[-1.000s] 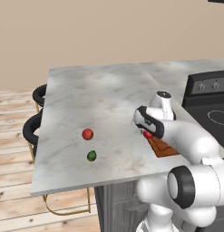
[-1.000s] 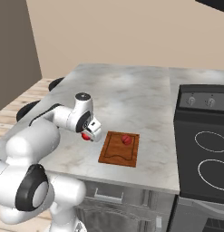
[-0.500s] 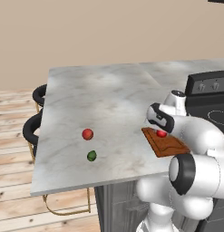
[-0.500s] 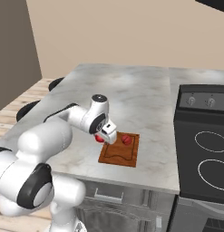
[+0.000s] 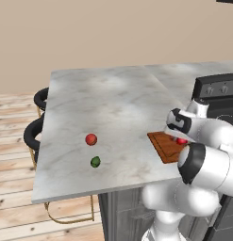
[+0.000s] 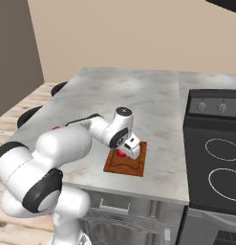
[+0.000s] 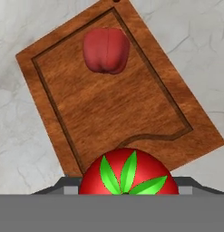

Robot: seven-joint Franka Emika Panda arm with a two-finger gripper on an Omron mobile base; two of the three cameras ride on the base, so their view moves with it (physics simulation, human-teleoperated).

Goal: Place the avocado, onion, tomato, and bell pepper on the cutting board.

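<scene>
My gripper (image 6: 127, 147) is shut on the tomato (image 7: 128, 174), a red ball with a green leafy top, and holds it just above the cutting board (image 7: 109, 113) near one short end. Further along the reddish-brown board lies the red, lobed bell pepper (image 7: 106, 49). The tomato hides most of my fingertips in the hand view. On the marble counter to the left sit the small red onion (image 5: 91, 139) and, just in front of it, the dark green avocado (image 5: 95, 162), both well apart from the cutting board (image 5: 164, 146).
The cutting board (image 6: 124, 163) lies near the counter's front edge (image 5: 104, 188). A black stove (image 6: 215, 158) stands right of the counter. Black stools (image 5: 35, 132) stand at the counter's left end. Wide bare marble (image 5: 113, 103) stretches behind the produce.
My gripper has carried the tomato to the right, from the counter beside the board to above the board. The onion, avocado and bell pepper have stayed put.
</scene>
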